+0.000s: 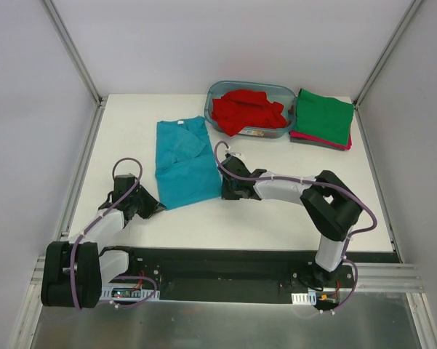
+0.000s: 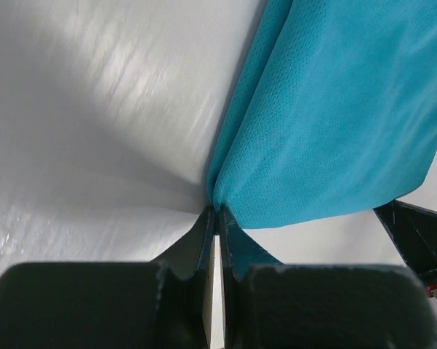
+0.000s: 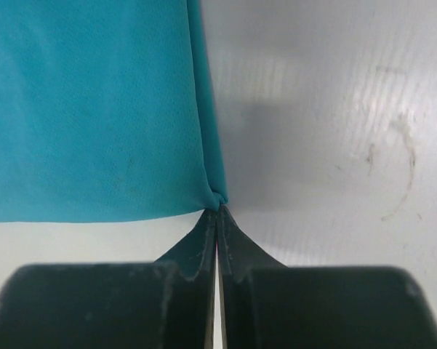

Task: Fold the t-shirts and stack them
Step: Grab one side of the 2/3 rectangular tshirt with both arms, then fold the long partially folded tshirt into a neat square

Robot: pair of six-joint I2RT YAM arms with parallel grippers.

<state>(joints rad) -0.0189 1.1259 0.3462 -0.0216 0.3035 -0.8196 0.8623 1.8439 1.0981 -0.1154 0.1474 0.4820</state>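
On the table, the overhead view shows the teal-blue t-shirt mid-table, partly folded, collar end far. Same view only: red t-shirt heaped in the tub, green t-shirt folded on a magenta t-shirt, of which just an edge shows. Wrist views give the grip: left gripper pinched tight on the teal hem's near left corner, right gripper pinched on the near right corner. Overhead, the fingertips are too small to judge.
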